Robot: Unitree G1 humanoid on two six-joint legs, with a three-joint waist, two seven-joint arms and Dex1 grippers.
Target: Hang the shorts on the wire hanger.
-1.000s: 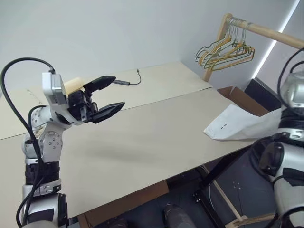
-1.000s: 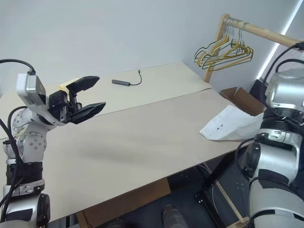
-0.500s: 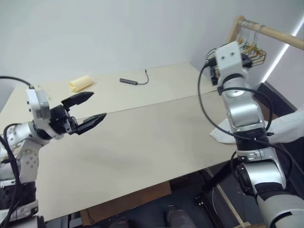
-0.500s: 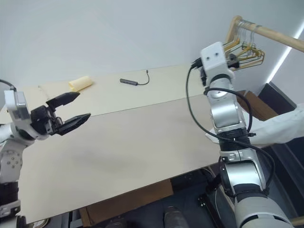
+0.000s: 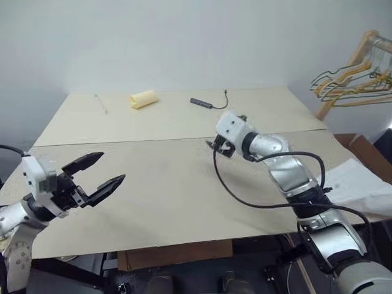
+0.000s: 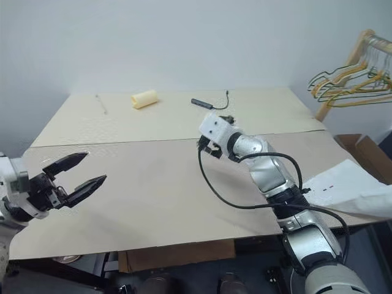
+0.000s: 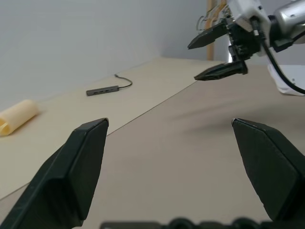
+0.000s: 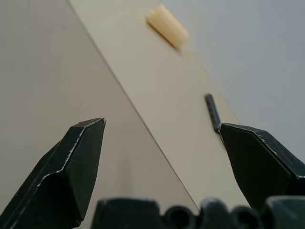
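Note:
The white shorts lie crumpled on the right end of the table, partly hanging over its edge, with small black dashes showing. The wire hanger hangs from the rail at the far right. My right gripper hovers open and empty over the middle of the table, pointing left, well away from the shorts. At the near left edge of the table my left gripper also stands open and empty, pointing right and roughly level.
A bunch of yellowish and green hangers hangs from a wooden rail at the far right. A yellow roll and a black hub with a cable lie at the table's back. A cardboard box stands behind the shorts.
The camera has swung left. My right arm came down from near the rail and swept left over the table's middle. My left gripper sank and drew back toward the near left edge.

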